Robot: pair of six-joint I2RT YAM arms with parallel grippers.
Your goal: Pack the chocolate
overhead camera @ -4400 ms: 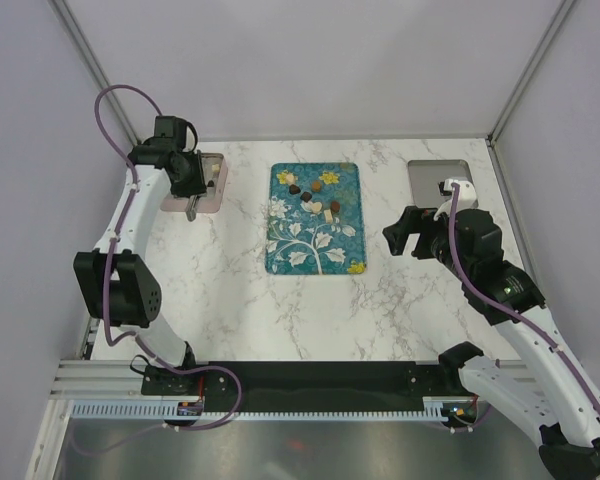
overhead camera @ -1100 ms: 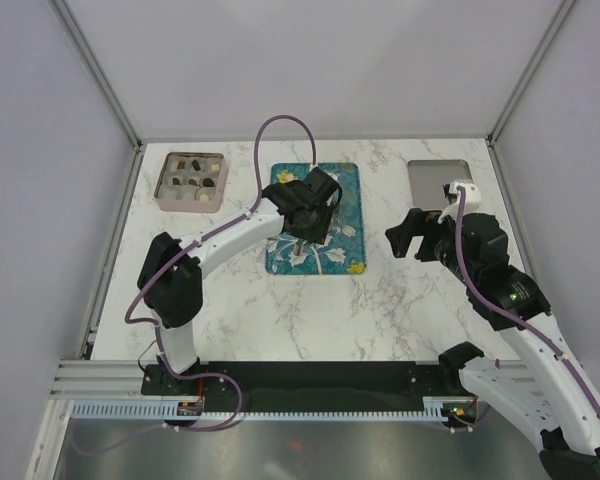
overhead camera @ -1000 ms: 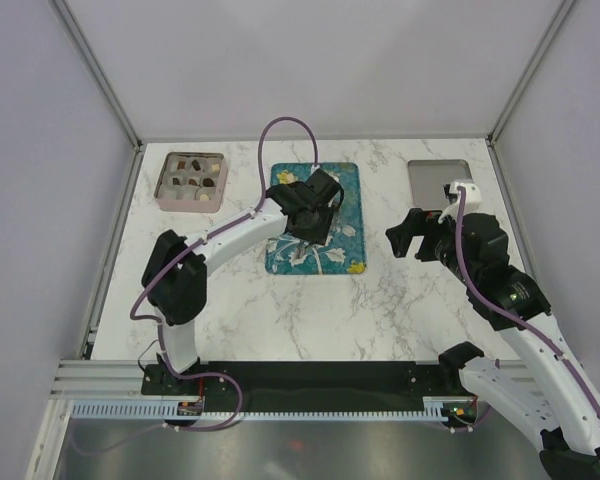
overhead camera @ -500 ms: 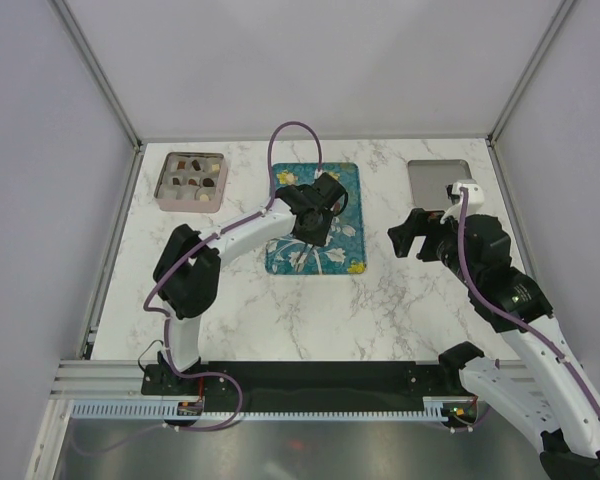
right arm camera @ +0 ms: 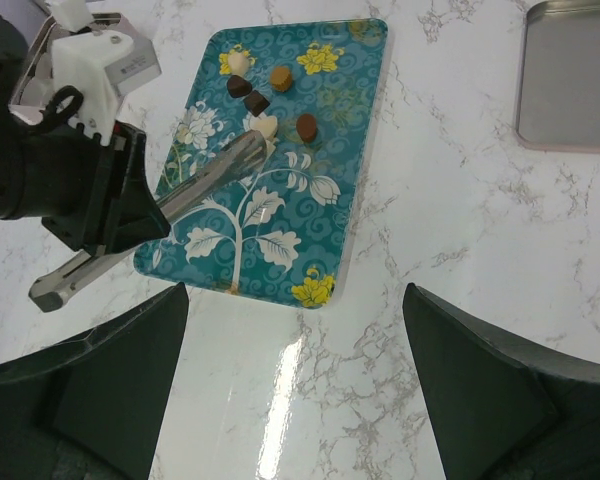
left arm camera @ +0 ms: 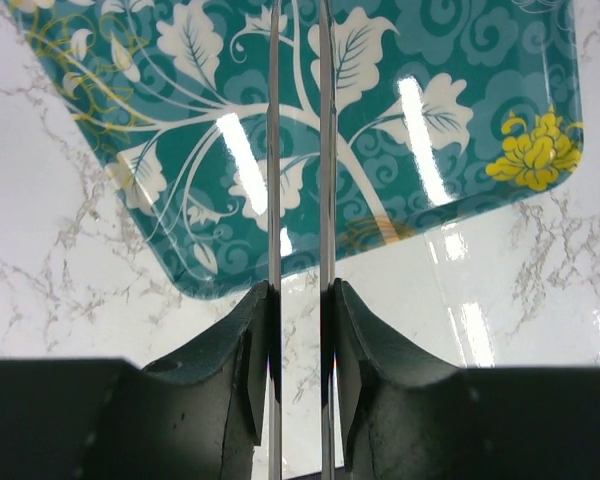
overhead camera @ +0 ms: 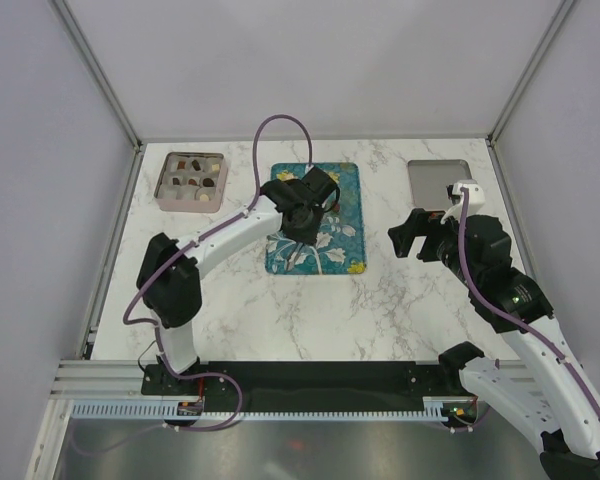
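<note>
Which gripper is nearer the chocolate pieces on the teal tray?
Left. The left gripper holds tongs over the tray, tips by the chocolate; the right gripper hangs open off the tray's right edge.

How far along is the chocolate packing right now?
Partly done: several pieces sit in the pinkish compartment box. The left arm's jaws clamp long metal tongs, tips at a cream-white chocolate. Five other chocolates lie on the teal floral tray, waiting.

A teal floral tray (overhead camera: 348,250) is set at the middle of the white marble table (overhead camera: 380,310), with metal tongs (right arm camera: 205,180) slanted above it. A compartmented box (overhead camera: 161,185) is placed back left, and a flat grey tray (overhead camera: 435,178) back right.
</note>
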